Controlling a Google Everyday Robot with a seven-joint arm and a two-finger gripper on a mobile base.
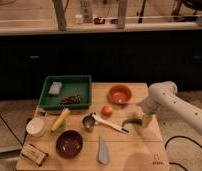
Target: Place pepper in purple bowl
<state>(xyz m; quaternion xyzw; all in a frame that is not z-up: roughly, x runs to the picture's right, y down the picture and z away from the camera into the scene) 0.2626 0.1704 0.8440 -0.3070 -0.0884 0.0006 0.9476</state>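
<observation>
The green pepper (131,121) lies on the wooden table (129,155) right of centre, curved, its tip pointing left. My gripper (146,121) hangs from the white arm at the table's right side, directly beside the pepper's right end. The purple bowl (69,143) stands at the front left of the table, well left of the gripper.
An orange bowl (119,93) and a round orange fruit (107,110) sit behind the pepper. A metal cup (88,121) with a white utensil (110,123), a corn cob (60,119), a green tray (66,91), a white cup (35,127), a grey tool (103,150) and a packet (34,153) share the table.
</observation>
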